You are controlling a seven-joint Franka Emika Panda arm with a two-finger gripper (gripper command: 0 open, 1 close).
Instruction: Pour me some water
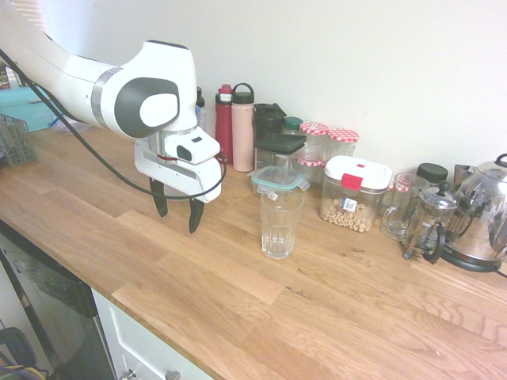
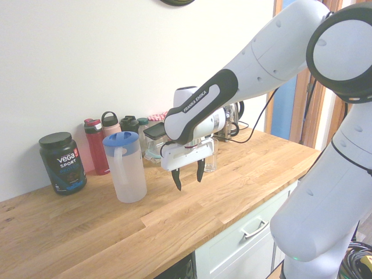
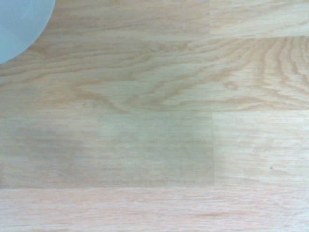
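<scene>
A tall frosted pitcher (image 2: 126, 171) with a blue lid and side handle stands on the wooden counter; the water level inside it is too faint to make out. In the first exterior view the arm hides the pitcher. My gripper (image 2: 188, 176) hangs open and empty just above the counter, a short way to the right of the pitcher and apart from it. In the first exterior view the gripper (image 1: 177, 210) is left of the ribbed, empty drinking glass (image 1: 281, 224). A pale rounded corner of the pitcher (image 3: 17, 24) shows in the wrist view.
Along the wall stand bottles (image 1: 234, 127), lidded food containers (image 1: 353, 192), a French press (image 1: 428, 226) and a steel kettle (image 1: 483, 214). A black Vega tub (image 2: 62, 163) stands left of the pitcher. The counter's front edge (image 1: 150, 324) drops to drawers.
</scene>
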